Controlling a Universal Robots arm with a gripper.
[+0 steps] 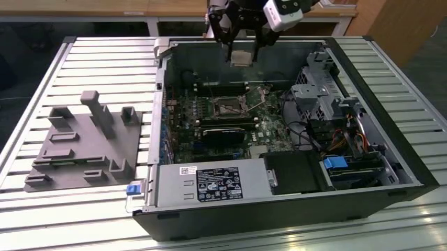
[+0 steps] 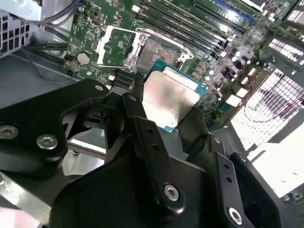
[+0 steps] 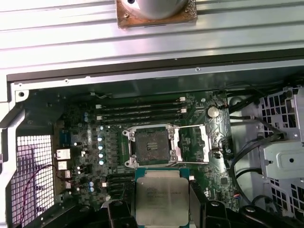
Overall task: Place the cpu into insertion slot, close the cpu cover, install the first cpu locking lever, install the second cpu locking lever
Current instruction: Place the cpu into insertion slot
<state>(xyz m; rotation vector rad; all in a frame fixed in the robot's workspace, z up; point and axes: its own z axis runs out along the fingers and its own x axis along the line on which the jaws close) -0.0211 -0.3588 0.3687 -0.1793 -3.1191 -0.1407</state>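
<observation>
The black two-fingered pincer (image 1: 242, 52) was seen closed on the cpu (image 1: 242, 58), a small, flat, square chip with a pale silvery metal top. The chip was gripped by two opposite edges. It was held in the air over the far part of the open black computer case (image 1: 391, 157), which lay on its side on the slatted metal worktop (image 1: 91, 63).

In the second wrist view the cpu (image 2: 168, 97) was shown as a matt, faintly smudged silver plate with stepped corners, seated on a thin teal-green base that showed along its edges. Dark fingers (image 2: 137, 102) were pressed to its sides. In the first wrist view faint print was made out across the top of the chip (image 3: 161, 197).

On the green circuit board (image 3: 90, 142), the small square dark insertion slot (image 3: 151, 145) with its metal rim lay uncovered and well apart from the chip. The cpu cover (image 3: 192, 142), a thin silvery metal frame with a square window, was swung open just beside it.

A grey moulded plastic fixture (image 1: 84, 146) was noted on the worktop at the exterior view's left.
</observation>
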